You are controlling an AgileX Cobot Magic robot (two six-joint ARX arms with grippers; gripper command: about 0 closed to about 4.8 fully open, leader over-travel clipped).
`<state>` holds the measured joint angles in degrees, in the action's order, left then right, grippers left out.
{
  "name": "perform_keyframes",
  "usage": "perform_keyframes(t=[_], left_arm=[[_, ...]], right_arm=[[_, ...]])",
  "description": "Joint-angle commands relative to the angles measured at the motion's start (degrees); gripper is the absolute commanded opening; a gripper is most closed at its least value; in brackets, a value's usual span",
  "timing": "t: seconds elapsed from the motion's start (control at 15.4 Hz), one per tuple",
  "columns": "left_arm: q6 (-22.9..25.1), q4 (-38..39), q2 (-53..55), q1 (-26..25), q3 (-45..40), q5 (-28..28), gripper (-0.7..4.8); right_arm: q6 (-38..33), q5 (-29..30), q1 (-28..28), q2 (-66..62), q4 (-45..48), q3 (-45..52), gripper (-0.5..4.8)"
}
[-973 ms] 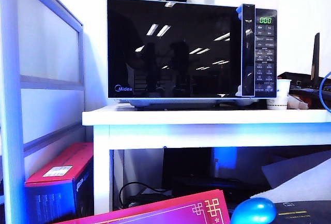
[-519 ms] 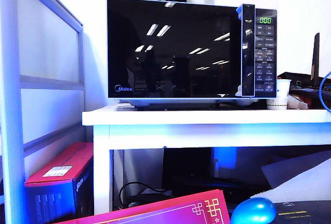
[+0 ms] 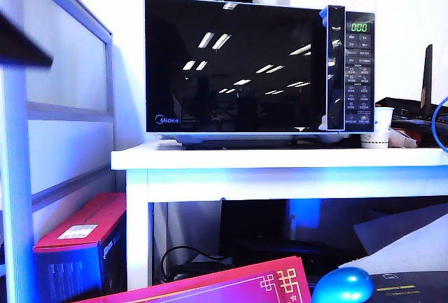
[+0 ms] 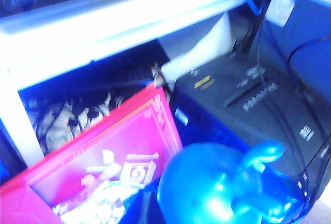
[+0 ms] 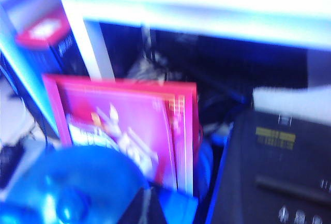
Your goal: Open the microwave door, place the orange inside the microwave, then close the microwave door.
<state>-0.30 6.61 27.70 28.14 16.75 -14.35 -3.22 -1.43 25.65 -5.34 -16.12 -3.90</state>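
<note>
The black microwave (image 3: 259,65) stands on the white table (image 3: 280,159), green digits lit. Its glossy microwave door (image 3: 238,65) is shut, the handle bar (image 3: 336,68) beside the button panel. The orange is out of view. In the right wrist view the dark tips of my right gripper (image 5: 142,208) are pressed together, empty, next to a glossy blue egg-shaped thing (image 5: 77,188). My left gripper (image 4: 147,206) is only a dark blurred wedge beside that blue thing (image 4: 217,188). Only my left gripper's tip shows in the exterior view, at the left edge, level with the microwave.
A pink box (image 3: 231,285) leans at the bottom front beside the blue egg-shaped thing (image 3: 343,285) and a black device (image 4: 248,100). A red and blue box (image 3: 84,236) sits left of the table. A paper cup (image 3: 381,128) stands right of the microwave. A dark blurred arm part (image 3: 21,44) crosses the left edge.
A dark blurred arm part has come into the exterior view at the left edge and moved further in. The reflections in the door have shifted. The microwave door stays shut.
</note>
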Motion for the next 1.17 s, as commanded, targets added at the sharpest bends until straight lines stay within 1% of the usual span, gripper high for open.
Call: perform_keyframes(t=[0.06,0.26,0.39,0.45,0.65,0.71,0.84,0.97,1.04,1.1,1.17], left_arm=[[-0.4,-4.0,0.0,0.0,-3.4,0.2,-0.03],[-0.3,-7.6,0.0,0.0,-6.8,0.2,-0.03],[-0.2,-8.5,0.0,0.0,-7.4,0.7,-0.03],[-0.2,-11.0,0.0,0.0,-7.8,1.7,-0.03],[0.4,-11.9,0.0,0.0,-7.7,1.7,-0.03],[1.8,-12.6,-1.6,0.4,-8.3,3.2,-0.03],[1.9,-12.8,-6.5,-0.4,-9.9,4.8,-0.03],[1.8,-12.2,-12.0,-3.5,-11.8,4.7,-0.03],[1.8,-12.0,-14.8,-6.1,-12.8,4.7,-0.03],[1.9,-11.8,-18.1,-10.5,-14.3,4.7,-0.03],[1.8,-11.9,-20.5,-13.4,-15.6,4.6,-0.03]], right_arm=[[-0.2,-0.1,0.0,-0.1,0.3,1.7,-0.01],[-0.2,0.0,0.0,-0.1,0.3,1.7,-0.01],[-0.2,0.0,0.0,-0.1,0.3,1.7,-0.01],[-0.2,0.0,0.0,-0.1,0.3,1.7,-0.01],[-0.2,0.0,0.0,-0.1,0.3,1.7,-0.01],[-0.2,0.0,0.0,-0.1,0.3,1.7,-0.01],[-0.2,-0.1,0.0,0.0,0.4,1.7,-0.01],[-0.2,0.1,0.0,0.0,0.4,1.7,-0.01],[-0.2,0.0,0.0,0.0,0.4,1.7,-0.01],[-0.2,0.0,0.0,0.0,0.4,1.7,-0.01],[-0.2,0.0,0.0,0.0,0.4,1.7,-0.01]])
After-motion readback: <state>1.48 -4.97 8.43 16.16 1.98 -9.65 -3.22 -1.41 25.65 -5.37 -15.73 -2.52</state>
